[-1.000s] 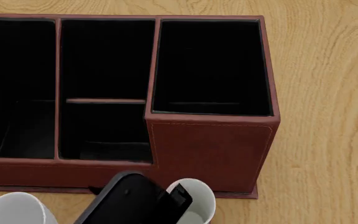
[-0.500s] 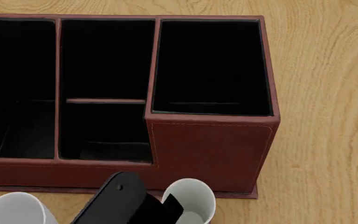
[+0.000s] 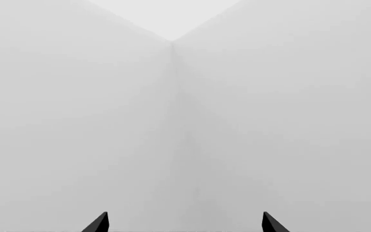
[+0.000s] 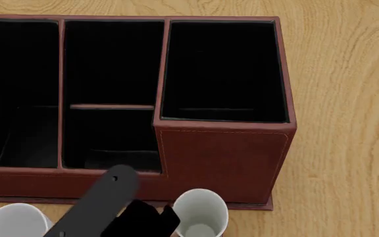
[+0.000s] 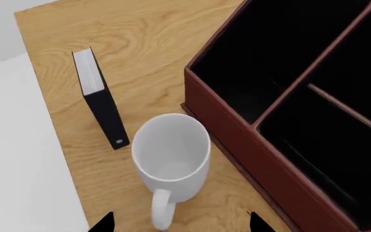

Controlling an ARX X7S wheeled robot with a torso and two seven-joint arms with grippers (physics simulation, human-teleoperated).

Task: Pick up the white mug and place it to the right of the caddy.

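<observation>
The white mug (image 5: 171, 157) stands upright on the wooden table, close to the caddy's (image 5: 235, 143) reddish-brown wall. Its loop handle (image 5: 162, 212) points at my right gripper (image 5: 180, 224), which is open, and sits between the two black tips in that view. In the head view the white mug (image 4: 12, 221) is cut off at the bottom left, in front of the caddy (image 4: 222, 158). My right arm (image 4: 104, 200) crosses just right of it. My left gripper (image 3: 184, 224) is open, faces a blank grey wall and holds nothing.
A narrower mug (image 4: 201, 212) stands in front of the caddy's tall section. A thin black book (image 5: 102, 106) stands on edge beyond the white mug, near the table's edge (image 5: 50, 125). Bare wood (image 4: 347, 98) lies to the right of the caddy.
In the head view my right arm has swung left and away from the narrower mug, which now shows more fully. The mugs and the caddy have not moved.
</observation>
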